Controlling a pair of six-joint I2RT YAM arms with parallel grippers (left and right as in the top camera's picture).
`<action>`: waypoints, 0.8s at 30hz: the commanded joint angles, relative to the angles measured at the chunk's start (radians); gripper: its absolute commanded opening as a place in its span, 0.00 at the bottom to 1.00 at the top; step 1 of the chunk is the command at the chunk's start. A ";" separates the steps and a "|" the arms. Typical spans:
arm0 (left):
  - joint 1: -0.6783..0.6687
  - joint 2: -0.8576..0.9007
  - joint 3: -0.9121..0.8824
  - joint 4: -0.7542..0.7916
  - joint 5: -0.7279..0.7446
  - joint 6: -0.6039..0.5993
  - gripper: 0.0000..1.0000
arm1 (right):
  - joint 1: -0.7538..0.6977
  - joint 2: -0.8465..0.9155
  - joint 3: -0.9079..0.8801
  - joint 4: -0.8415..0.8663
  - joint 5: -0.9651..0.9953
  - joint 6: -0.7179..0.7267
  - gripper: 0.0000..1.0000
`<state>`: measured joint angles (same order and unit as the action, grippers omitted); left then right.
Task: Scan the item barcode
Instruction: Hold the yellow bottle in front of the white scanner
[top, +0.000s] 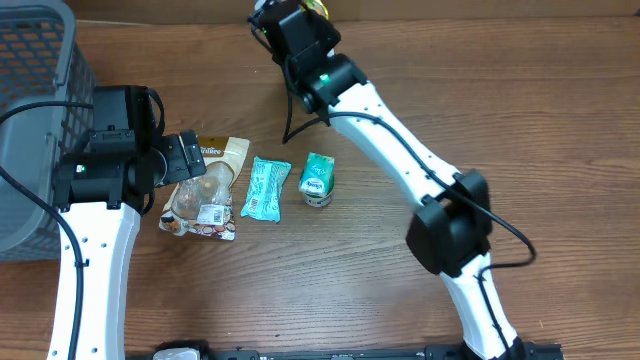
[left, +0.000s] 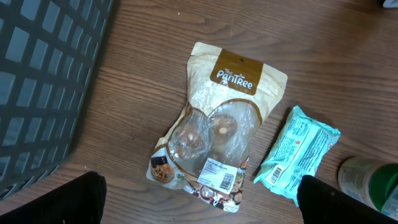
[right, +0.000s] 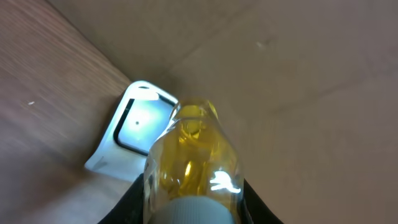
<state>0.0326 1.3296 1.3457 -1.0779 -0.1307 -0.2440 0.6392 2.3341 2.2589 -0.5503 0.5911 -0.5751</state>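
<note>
My right gripper (top: 303, 22) is at the table's far edge, shut on a clear bottle of yellow liquid (right: 193, 152) with a white ribbed cap. The black fingers (right: 127, 202) press on both sides of the bottle. A white scanner with a pale, dark-rimmed window (right: 134, 127) lies just past the bottle's far end. The bottle's barcode does not show. My left gripper (left: 208, 199) hangs open over a brown snack bag (left: 217, 124) and holds nothing.
A teal packet (top: 266, 188) and a small green tub (top: 318, 180) lie right of the snack bag (top: 205, 185). A grey mesh basket (top: 30, 120) stands at the left edge. The right arm stretches diagonally across the table's right half.
</note>
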 joint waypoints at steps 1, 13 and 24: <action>-0.009 0.005 0.014 0.001 0.001 -0.011 1.00 | -0.001 0.047 0.019 0.123 0.048 -0.164 0.06; -0.009 0.005 0.014 0.002 0.001 -0.011 0.99 | -0.025 0.113 0.019 0.370 0.050 -0.201 0.07; -0.009 0.005 0.014 0.001 0.001 -0.011 1.00 | -0.053 0.131 0.018 0.353 0.032 -0.179 0.06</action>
<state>0.0326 1.3296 1.3457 -1.0779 -0.1307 -0.2440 0.5999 2.4649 2.2585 -0.2096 0.6132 -0.7712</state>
